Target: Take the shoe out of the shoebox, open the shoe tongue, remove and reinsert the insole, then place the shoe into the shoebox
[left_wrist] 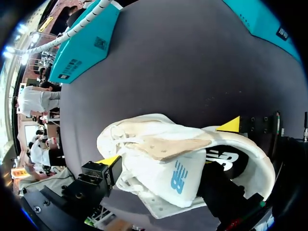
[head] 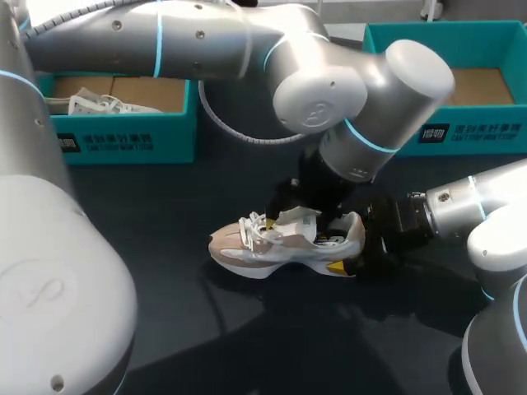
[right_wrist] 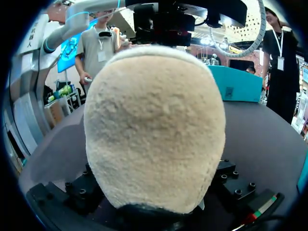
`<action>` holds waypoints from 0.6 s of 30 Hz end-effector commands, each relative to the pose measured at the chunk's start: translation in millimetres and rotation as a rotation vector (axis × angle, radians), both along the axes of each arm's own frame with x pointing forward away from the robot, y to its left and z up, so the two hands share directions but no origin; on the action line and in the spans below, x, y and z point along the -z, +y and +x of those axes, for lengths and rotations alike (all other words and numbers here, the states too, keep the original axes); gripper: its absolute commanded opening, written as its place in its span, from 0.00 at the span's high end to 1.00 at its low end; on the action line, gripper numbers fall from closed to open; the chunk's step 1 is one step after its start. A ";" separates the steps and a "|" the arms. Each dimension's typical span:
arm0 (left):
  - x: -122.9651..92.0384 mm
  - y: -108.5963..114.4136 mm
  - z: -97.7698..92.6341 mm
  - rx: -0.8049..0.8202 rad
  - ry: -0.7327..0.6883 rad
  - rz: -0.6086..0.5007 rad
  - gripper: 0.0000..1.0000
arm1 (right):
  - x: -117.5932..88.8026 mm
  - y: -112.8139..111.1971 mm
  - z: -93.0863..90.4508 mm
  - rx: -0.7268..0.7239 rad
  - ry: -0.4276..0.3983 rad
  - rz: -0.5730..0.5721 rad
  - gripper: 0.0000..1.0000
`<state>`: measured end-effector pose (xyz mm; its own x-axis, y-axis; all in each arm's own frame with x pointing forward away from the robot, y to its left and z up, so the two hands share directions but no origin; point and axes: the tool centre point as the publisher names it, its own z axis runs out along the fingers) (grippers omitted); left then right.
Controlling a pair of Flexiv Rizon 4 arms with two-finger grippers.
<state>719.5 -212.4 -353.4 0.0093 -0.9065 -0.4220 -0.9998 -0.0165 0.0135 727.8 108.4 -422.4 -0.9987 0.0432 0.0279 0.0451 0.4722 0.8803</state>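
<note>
Our right pincer clamps the shoe by its heel; our left pincer, clamping the tongue, should lift gently.

Dark table, white shoe far left

Two teal boxes sit far back on the tabletop: the left shoebox and the right shoebox. Two shoes: the near shoe and a far shoe inside the left shoebox.

the shoe, heel-on, hides most of the right wrist view
</note>
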 end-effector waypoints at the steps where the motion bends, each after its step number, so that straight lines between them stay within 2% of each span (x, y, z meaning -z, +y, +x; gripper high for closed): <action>1: -15.2 16.6 -10.3 -0.028 -0.035 -0.035 1.00 | 0.4 1.3 0.1 0.001 0.000 -0.004 1.00; 12: -35.9 35.3 -14.1 0.010 0.029 -0.121 1.00 | 0.4 1.3 0.1 0.001 0.000 -0.004 1.00; 18: -48.1 50.2 -19.0 0.043 0.013 -0.136 1.00 | 0.4 1.3 0.1 0.001 0.000 -0.004 1.00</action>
